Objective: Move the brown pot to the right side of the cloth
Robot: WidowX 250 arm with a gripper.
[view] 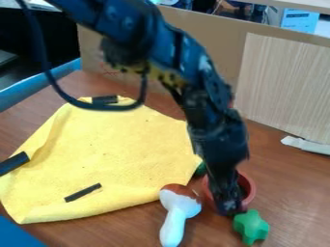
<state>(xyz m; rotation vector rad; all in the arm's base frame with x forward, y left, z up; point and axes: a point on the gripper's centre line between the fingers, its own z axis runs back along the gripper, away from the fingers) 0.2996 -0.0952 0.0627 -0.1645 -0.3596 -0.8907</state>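
Reddish-brown round pot point(251, 187) sits just off the yellow fabric cloth point(122, 154), right side. Black gripper point(230, 207) down at it; can't tell if clamped. Likely light, stiff, bit slick. Pinch rim wall, clear of green lobed piece point(251, 226).

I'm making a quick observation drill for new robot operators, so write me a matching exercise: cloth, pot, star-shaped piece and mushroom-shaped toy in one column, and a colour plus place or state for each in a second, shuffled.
Column one
1. Cloth
2. Pot
3. Star-shaped piece
4. Mushroom-shaped toy

Column two
A. Green, on the table just beyond the claw, toward the camera
B. White and brown, beside the cloth's edge
C. Yellow, spread out with black strips on it
D. Reddish brown, partly hidden by the claw

Right pairs: 1-C, 2-D, 3-A, 4-B
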